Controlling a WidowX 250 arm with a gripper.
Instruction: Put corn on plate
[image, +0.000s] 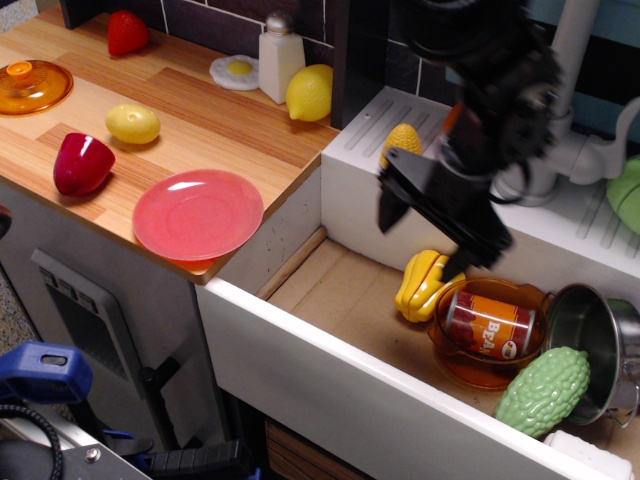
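The corn (401, 134) is a small yellow bumpy cone on the white ribbed drainboard (375, 115); only its top shows behind my gripper. My gripper (435, 228) is open and empty, its two black fingers spread wide, hanging just in front of and below the corn, over the sink's back wall. The pink-red plate (197, 213) lies flat and bare at the front edge of the wooden counter, well left of the gripper.
In the sink lie a yellow lobed vegetable (424, 284), an orange bowl (452, 358) holding a can (490, 324), a green gourd (545, 390) and a steel pot (592, 330). On the counter are a lemon (310, 92), a shaker (280, 55), a red pepper (82, 162) and an orange dish (30, 86).
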